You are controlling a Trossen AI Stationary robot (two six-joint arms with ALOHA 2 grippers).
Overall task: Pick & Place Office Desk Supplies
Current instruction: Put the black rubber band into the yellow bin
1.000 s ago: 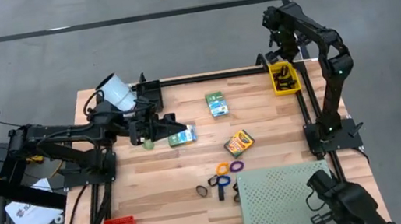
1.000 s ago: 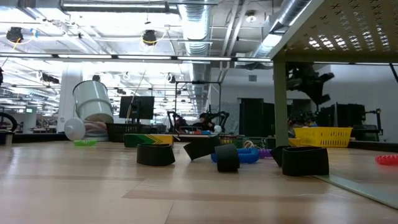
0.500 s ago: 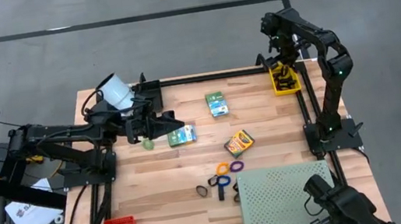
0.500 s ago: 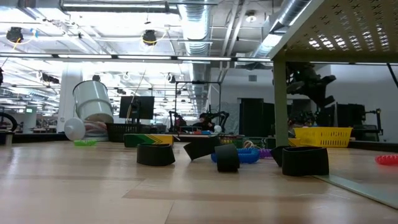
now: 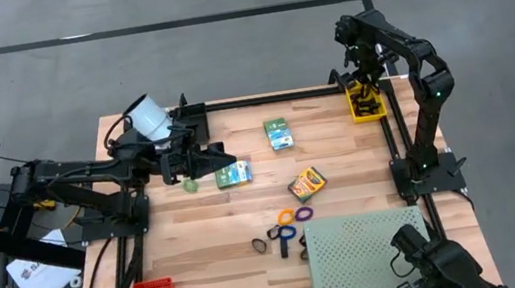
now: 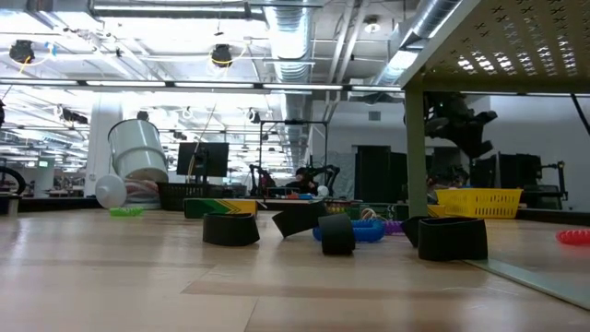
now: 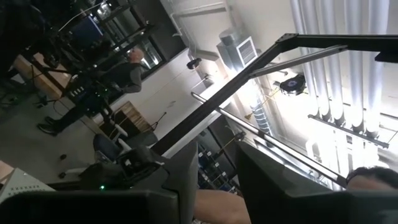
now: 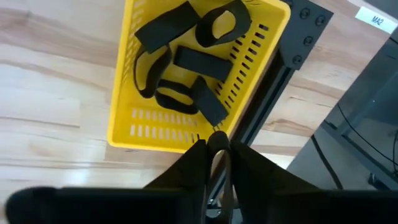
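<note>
On the tabletop (image 5: 211,241), the left tool (image 5: 222,160) hovers at upper left beside a green box (image 5: 234,176), its opening not discernible, while the right tool (image 8: 214,149), fingers narrowly parted with a black clip still between them, hangs over the yellow basket (image 8: 155,127) of black clips (image 8: 186,62) at upper right.

From down at table height I see black clips (image 6: 230,228) strewn across the wood: a low one, a tilted one (image 6: 297,220), an upright one (image 6: 336,233) and a wide one (image 6: 452,238) by the board's leg (image 6: 416,152). A blue ring (image 6: 369,231) lies behind the upright clip. My right arm (image 6: 456,118) hangs dark above the yellow basket (image 6: 479,203). A white cylinder (image 6: 138,152) stands tilted far off, a flat green box (image 6: 219,207) beside it.
</note>
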